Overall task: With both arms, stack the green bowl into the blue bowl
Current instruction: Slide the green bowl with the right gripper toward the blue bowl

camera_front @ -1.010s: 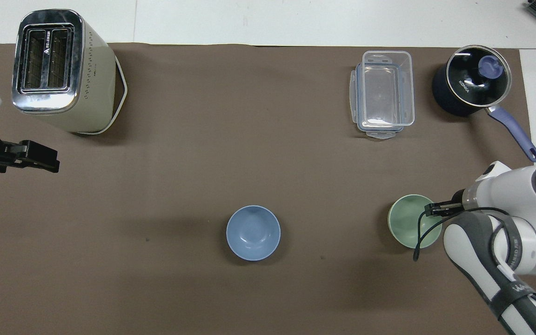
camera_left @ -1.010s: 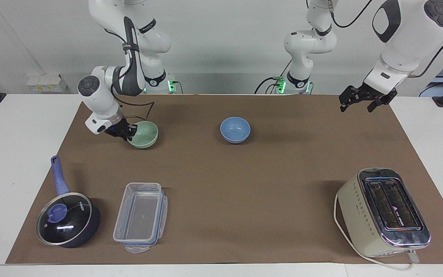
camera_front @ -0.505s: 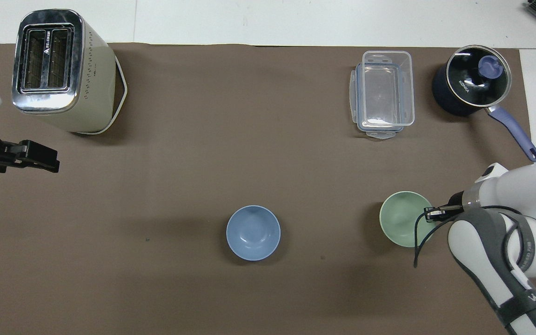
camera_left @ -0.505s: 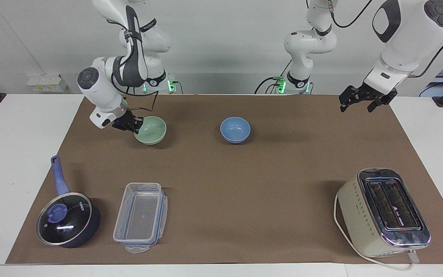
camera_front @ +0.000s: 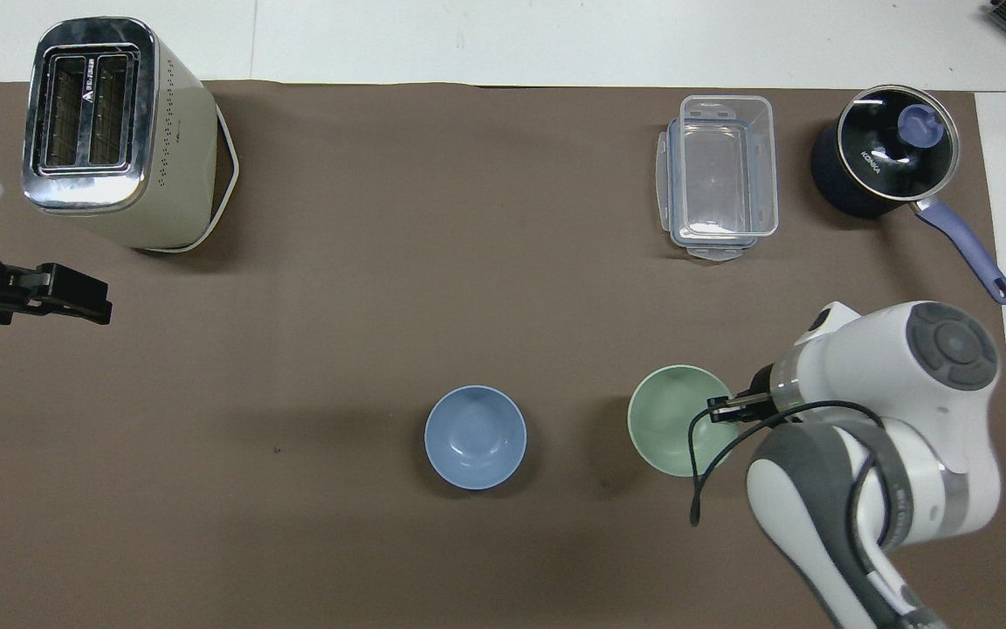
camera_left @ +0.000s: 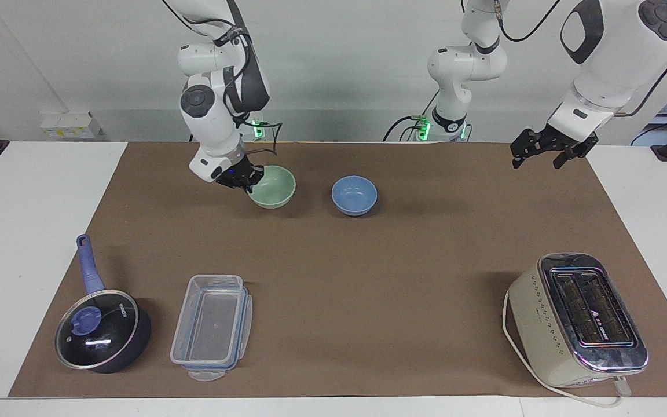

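Note:
My right gripper point(camera_left: 246, 178) is shut on the rim of the pale green bowl point(camera_left: 272, 186) and holds it upright, just above the brown mat. The bowl hangs beside the blue bowl point(camera_left: 354, 195), toward the right arm's end. In the overhead view the green bowl point(camera_front: 673, 419) sits a bowl's width from the blue bowl point(camera_front: 475, 437), with my right gripper point(camera_front: 724, 409) on its rim. The blue bowl stands empty on the mat. My left gripper point(camera_left: 548, 153) waits open and empty in the air over the mat's edge at the left arm's end; it also shows in the overhead view point(camera_front: 75, 293).
A cream toaster point(camera_left: 576, 318) stands farther from the robots at the left arm's end. A clear plastic container point(camera_left: 212, 327) and a dark lidded pot with a blue handle point(camera_left: 102, 330) stand farther out at the right arm's end.
My right gripper has lifted the green bowl off the mat and carried it toward the blue bowl. The left arm has not moved.

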Motion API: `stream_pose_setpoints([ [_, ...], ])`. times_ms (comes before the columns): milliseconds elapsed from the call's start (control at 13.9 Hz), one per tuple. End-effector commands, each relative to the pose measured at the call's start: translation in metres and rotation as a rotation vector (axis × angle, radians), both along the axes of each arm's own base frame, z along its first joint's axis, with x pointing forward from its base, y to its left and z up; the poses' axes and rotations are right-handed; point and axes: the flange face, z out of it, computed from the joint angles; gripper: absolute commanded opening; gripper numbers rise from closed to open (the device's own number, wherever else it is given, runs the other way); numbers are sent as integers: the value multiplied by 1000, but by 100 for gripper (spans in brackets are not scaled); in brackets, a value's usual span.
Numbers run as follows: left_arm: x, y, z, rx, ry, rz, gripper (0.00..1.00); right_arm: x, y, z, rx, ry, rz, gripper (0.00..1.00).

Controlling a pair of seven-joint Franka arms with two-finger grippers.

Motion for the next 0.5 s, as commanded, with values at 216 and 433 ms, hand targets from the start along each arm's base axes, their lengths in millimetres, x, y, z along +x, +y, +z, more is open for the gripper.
stream_pose_setpoints([
  [216, 1, 3, 4, 17, 7, 6, 100, -11, 78, 24, 98, -54, -59, 0],
  [433, 1, 3, 4, 17, 7, 6, 100, -18, 116, 29, 137, -43, -64, 0],
])
